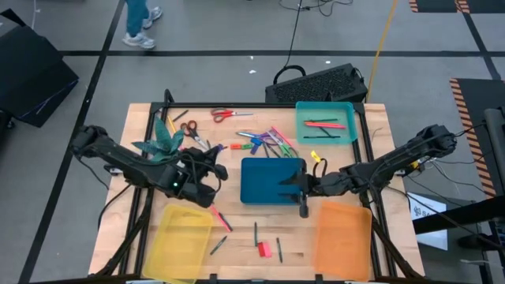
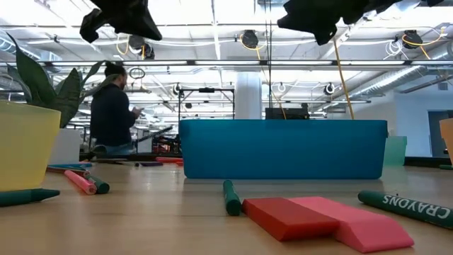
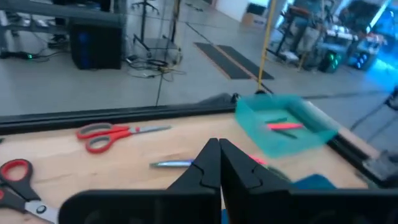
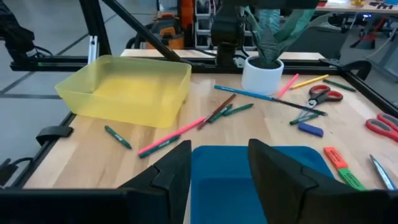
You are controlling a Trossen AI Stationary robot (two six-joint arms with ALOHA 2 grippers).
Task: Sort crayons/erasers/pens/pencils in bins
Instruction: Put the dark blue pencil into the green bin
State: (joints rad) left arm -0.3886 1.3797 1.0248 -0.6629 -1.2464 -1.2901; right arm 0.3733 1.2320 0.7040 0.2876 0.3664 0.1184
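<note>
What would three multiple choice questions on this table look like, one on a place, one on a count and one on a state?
1. Where does the red eraser lie?
A in the teal bin; B on the table between the yellow bin and the orange bin; C in the dark blue bin.
2. How many bins are there?
A two; B three; C four.
3. How do the right gripper's fingers stand?
A open; B shut on a pen; C shut on nothing.
Answers: B, the high view shows it on bare wood between them. C, yellow, orange, the teal bin and the dark blue bin. A, the right wrist view shows an empty gap between the fingers.
</note>
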